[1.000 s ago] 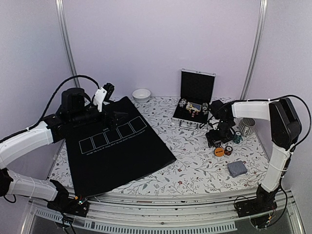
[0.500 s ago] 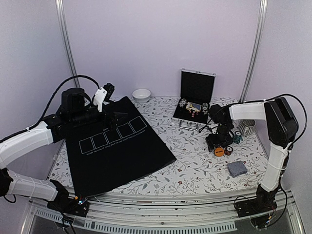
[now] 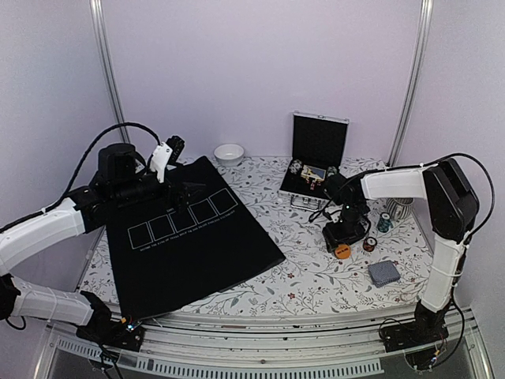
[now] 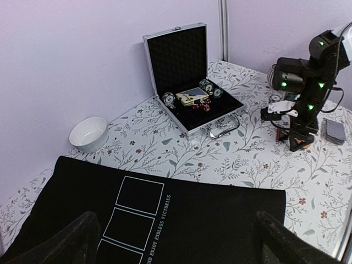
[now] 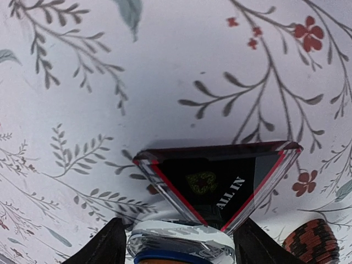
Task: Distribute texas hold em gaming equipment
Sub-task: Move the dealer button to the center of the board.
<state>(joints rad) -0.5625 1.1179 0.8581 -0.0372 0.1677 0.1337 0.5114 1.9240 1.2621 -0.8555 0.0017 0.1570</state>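
grippers differ: right gripper (image 5: 179, 250) straddles black-red triangular marker (image 5: 214, 181) tip, can't tell if pinching. left gripper (image 4: 176, 242) spread wide above black mat (image 3: 189, 237).

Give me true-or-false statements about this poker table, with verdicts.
The case is open. True.
The bowl sits on the mat. False: it stands on the cloth beyond the mat.
The marker reads ALL IN. True.
The left fingers hold a card. False: they are open and empty.
The grey deck lies in the case. False: it lies on the cloth, outside it.
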